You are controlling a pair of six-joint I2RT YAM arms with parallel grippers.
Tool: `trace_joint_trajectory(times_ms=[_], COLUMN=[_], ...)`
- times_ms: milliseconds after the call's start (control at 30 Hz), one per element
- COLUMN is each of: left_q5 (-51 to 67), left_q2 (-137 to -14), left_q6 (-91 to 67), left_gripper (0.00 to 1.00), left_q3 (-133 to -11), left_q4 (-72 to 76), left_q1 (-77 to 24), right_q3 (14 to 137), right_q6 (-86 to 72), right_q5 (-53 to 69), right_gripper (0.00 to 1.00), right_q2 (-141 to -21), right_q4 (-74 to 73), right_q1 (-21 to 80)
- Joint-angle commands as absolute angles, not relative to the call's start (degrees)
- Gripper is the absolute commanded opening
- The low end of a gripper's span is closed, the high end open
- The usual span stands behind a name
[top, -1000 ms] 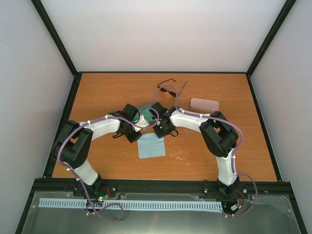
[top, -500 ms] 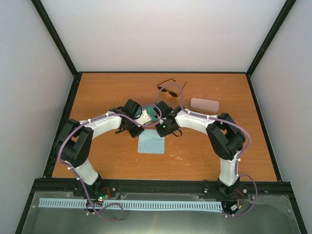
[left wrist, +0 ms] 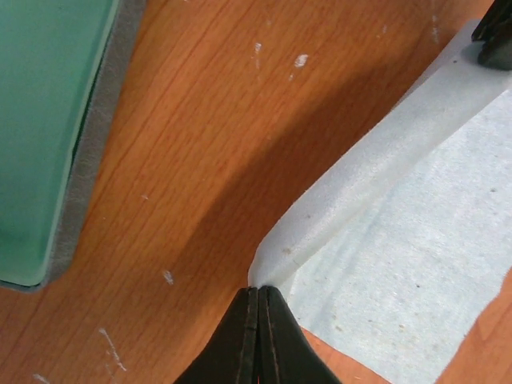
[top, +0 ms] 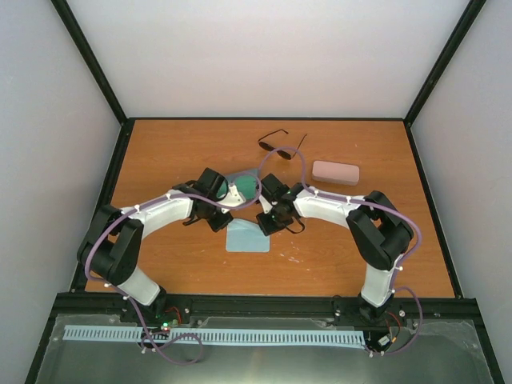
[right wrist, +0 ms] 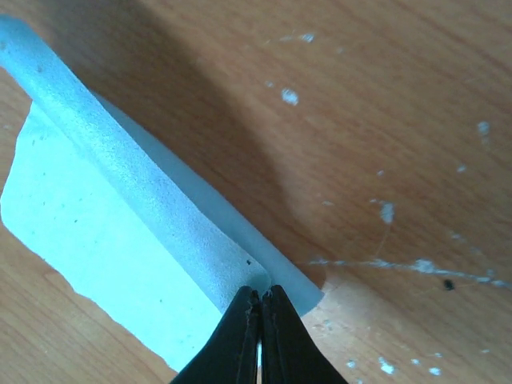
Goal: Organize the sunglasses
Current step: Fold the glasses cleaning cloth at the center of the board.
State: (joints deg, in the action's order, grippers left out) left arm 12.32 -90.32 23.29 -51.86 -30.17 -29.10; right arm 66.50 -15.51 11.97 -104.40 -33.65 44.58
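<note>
Doubly pinched the light-blue square cloth [top: 246, 238], with left gripper [left wrist: 258, 292] and right gripper [right wrist: 260, 294] each closed tight on a corner. Rolled its edge over within the last second, shortening it. Left the thin black-framed sunglasses [top: 280, 146] untouched, farther back.

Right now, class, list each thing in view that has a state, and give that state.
black sunglasses: arms unfolded, not held.
pink case: shut.
grey case: open, green lining showing.
light-blue cloth: far edge lifted and curled, pinched at both corners.
left gripper: shut on the cloth.
right gripper: shut on the cloth.
</note>
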Motion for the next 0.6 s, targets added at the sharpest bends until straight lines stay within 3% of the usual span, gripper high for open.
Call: trace_joint_trajectory(times_ms=[0, 567], left_q5=[15.2, 20.1], left_q2=[-87.9, -85.2], left_q6=[22.8, 23.2], left_gripper=[0.01, 0.01], left_q3=[-50.9, -47.6], left_q4=[-31.3, -33.8], left_q1=[-29.5, -30.6], right_q3=[65.2, 62.7], right_q6=[-15.4, -15.5], right_q5=[14.1, 15.4], right_gripper=[0.03, 0.03], right_q2=[-102.6, -101.8], right_q4=[-32.9, -33.5], right_q1=[45.6, 46.0])
